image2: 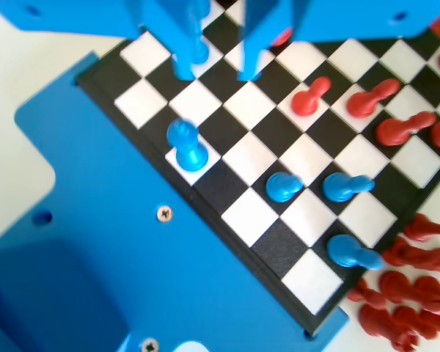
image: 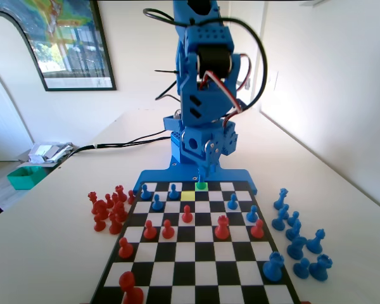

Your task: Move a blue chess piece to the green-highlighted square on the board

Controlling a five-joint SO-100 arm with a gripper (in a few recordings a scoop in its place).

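**Blue piece stands on the board's back row, pincer closing on it**

The board [image2: 227,220] is flat, matt black-and-white checkers with a dark border and a smooth blue plastic edge. Taking the green-highlighted square [image: 201,187] as the landmark: in the fixed view it lies in the far row, right at the foot of the blue arm, and something small sits on it, too small to make out. The yellow-green square [image: 187,196] touches it diagonally, one row nearer the camera and to the left.

In the wrist view the blue chess piece [image2: 186,146] stands upright on a white square of the edge row, just beside the dark border; it is glossy, with a rounded head, narrow stem and flared foot. The squares touching its own are bare. The gripper [image2: 218,57] hangs above the board at that piece, its two flat blue plastic jaws nearly closed.

Along the same edge, blue pawns [image2: 282,186] lie tipped or leaning in this view, short and round-headed. Red pawns [image2: 310,99] stand nearer mid-board. Off the board's edge, captured red pieces [image2: 407,293] crowd the white table [image: 63,253]; in the fixed view captured blue pieces [image: 297,234] stand on the right, well apart from the green square.
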